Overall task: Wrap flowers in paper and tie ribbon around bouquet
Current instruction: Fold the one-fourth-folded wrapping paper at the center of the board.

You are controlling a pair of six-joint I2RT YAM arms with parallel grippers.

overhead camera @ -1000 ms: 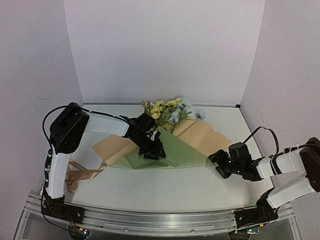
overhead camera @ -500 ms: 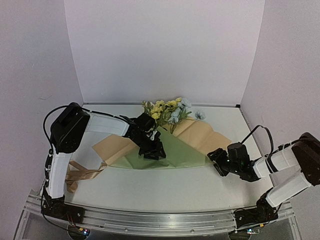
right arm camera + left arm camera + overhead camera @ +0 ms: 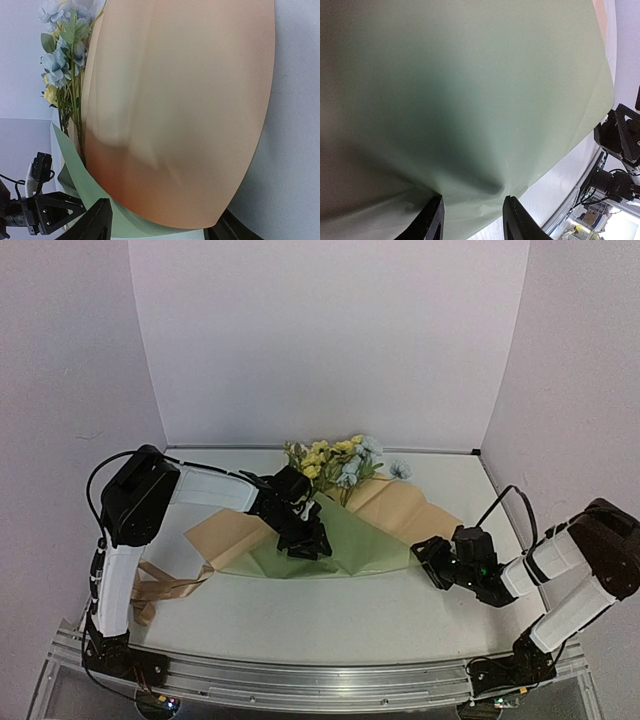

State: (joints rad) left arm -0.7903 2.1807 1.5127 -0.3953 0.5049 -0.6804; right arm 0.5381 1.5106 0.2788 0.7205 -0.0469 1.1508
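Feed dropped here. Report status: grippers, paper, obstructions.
Left gripper open, down on the paper, green fold. Right gripper open, straddling its right corner. Flowers in the fold, ribbon off left; nothing blocking.

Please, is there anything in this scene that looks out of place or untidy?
Nothing is spilled or damaged. The ribbon lies in a loose heap at the near left edge of the table, tied around nothing. The paper is only loosely folded, the flowers sticking out at its far end.

Bright, even light; both wrist views blur the close paper (image 3: pixel 470 100).
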